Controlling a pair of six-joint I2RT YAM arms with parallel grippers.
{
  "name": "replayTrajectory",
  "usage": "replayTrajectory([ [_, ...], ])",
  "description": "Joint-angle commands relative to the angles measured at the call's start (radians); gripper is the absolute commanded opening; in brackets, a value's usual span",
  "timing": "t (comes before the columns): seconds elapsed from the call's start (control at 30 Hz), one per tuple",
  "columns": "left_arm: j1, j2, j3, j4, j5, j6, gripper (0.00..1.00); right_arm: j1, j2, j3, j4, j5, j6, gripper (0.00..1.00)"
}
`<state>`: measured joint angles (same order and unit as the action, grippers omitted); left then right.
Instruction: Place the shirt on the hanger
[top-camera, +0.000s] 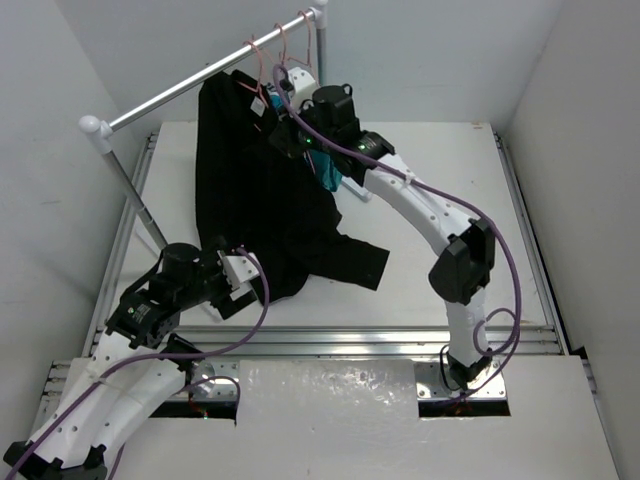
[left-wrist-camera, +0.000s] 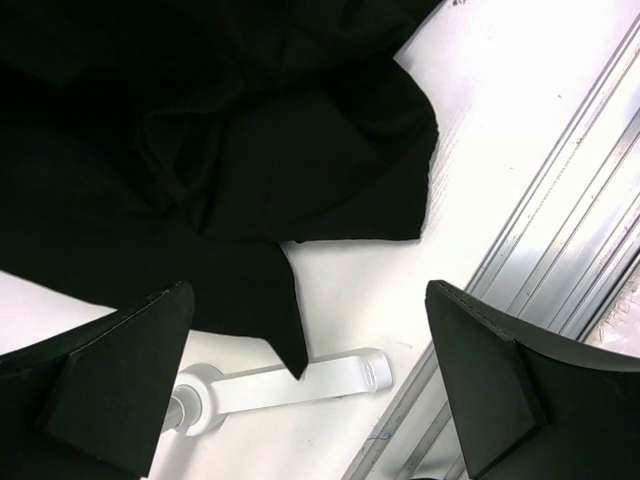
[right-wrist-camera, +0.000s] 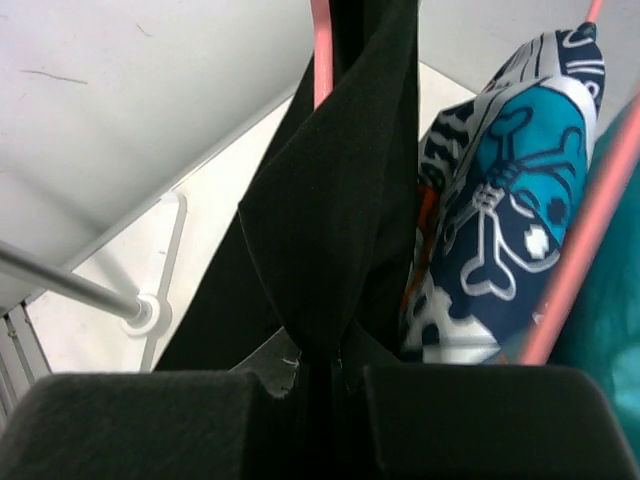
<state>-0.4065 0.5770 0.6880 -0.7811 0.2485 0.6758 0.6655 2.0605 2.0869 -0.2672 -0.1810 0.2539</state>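
Overall, the white tabletop (top-camera: 440, 180) carries a clothes rail (top-camera: 180, 90) that slants across its eleven-to-twelve o'clock corner in the overhead view. The shirt (top-camera: 250, 190) is by far the biggest thing on it. It is plain black and limp, and it hangs from just under the rail at about eleven o'clock in a long folded drape. Its lower part is heaped on the tabletop, with one flap reaching out toward five o'clock. The job looks roughly half done: the upper part is up at rail height beside the hanger, while the bottom has not been lifted clear. Whether both shoulders sit on the wire cannot be told, because the black folds hide it. Just beside the shirt, at its three o'clock in the right wrist view, hang a patterned garment (right-wrist-camera: 500, 220) and a teal garment (right-wrist-camera: 610, 330). The right end effector (right-wrist-camera: 322, 378) is up by the rail at twelve o'clock, pressed together and pinching a vertical fold of the shirt. The left end effector (left-wrist-camera: 310, 330) is at seven o'clock of the tabletop, spread wide and holding nothing, just above the shirt's lower edge. The hanger (right-wrist-camera: 320, 40) shows as a thin pink wire running down into the black fabric at the top of the right wrist view.
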Motion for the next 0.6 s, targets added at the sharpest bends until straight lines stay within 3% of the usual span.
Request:
replayTrajectory([
  [0.0, -0.006, 0.003, -0.005, 0.055, 0.015, 0.007, 1.00, 0.006, -0.135, -0.100, 0.029, 0.025, -0.028, 0.07],
  [0.07, -0.008, 0.014, -0.028, 0.078, 0.015, 0.007, 1.00, 0.008, -0.169, -0.137, 0.037, 0.028, -0.050, 0.18],
  [0.1, -0.008, 0.026, -0.037, 0.085, 0.015, 0.008, 1.00, 0.008, -0.201, -0.171, 0.040, 0.023, -0.059, 0.32],
  [0.2, -0.008, 0.052, -0.045, 0.097, 0.020, 0.008, 1.00, 0.009, -0.255, -0.238, 0.039, -0.008, -0.097, 0.56],
  [0.37, -0.006, 0.063, -0.061, 0.126, 0.029, 0.007, 1.00, 0.008, -0.437, -0.400, 0.031, -0.049, -0.156, 0.86],
  [0.4, -0.006, 0.063, -0.071, 0.134, 0.028, 0.007, 0.99, 0.008, -0.466, -0.428, 0.031, -0.075, -0.169, 0.97],
  [0.57, -0.006, 0.067, -0.134, 0.206, -0.009, -0.001, 1.00, -0.007, -0.713, -0.661, -0.003, -0.213, -0.235, 0.99],
])
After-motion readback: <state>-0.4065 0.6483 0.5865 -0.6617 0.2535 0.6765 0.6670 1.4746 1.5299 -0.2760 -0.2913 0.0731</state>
